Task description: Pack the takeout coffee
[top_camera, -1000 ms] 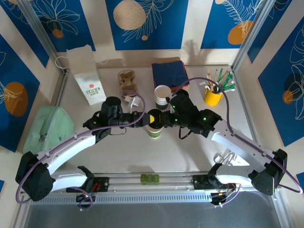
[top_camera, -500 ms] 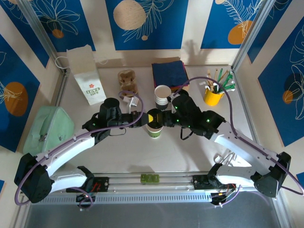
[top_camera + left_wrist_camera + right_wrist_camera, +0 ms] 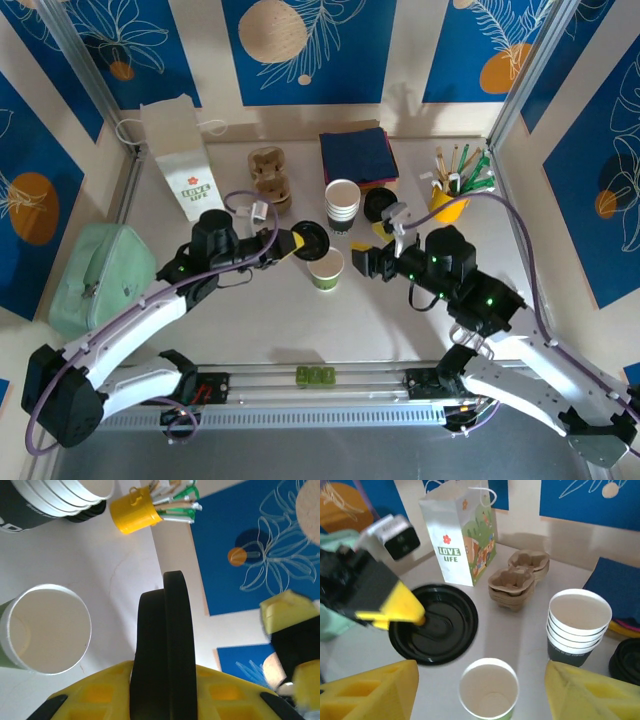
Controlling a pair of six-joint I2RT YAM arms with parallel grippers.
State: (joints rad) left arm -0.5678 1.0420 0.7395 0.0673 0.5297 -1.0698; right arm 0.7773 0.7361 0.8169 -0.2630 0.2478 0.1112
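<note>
The right gripper [image 3: 360,258] is hovering just right of the takeout coffee cup [image 3: 326,268], its yellow fingers [image 3: 372,690] spread wide apart and gripping nothing. The cup is sitting upright and lidless on the table [image 3: 250,320], between the two grippers. Just beyond and left of the cup, the left gripper [image 3: 297,242] is clamping a black lid [image 3: 311,238] by its rim. Farther behind the cup, a stack of white cups [image 3: 342,203] is standing beside a pile of black lids [image 3: 380,205].
</note>
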